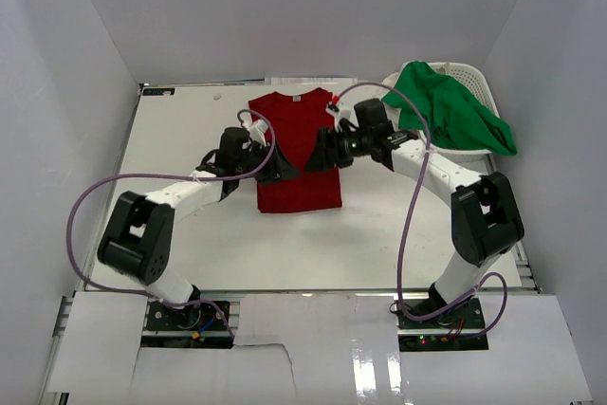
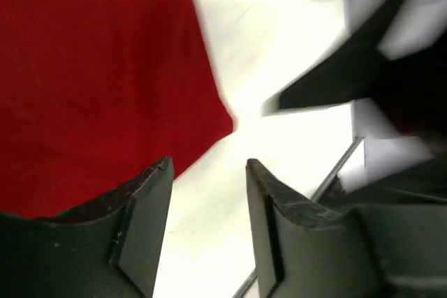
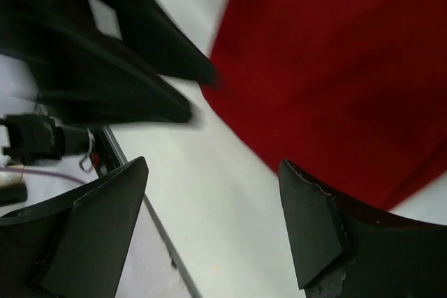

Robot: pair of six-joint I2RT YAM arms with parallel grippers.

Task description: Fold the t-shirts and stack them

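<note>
No legible text or labels

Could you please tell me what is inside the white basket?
The green t-shirt lies bunched in the white basket, spilling over its rim. It hides most of the inside, so anything beneath it cannot be seen.

The deep red t-shirt [image 1: 296, 151] is showing plain and unpatterned at the frame's centre. At upper right, the bright green t-shirt [image 1: 453, 109] is contrasting with the white slotted basket [image 1: 469, 73] and off-white table [image 1: 180, 139].
</note>
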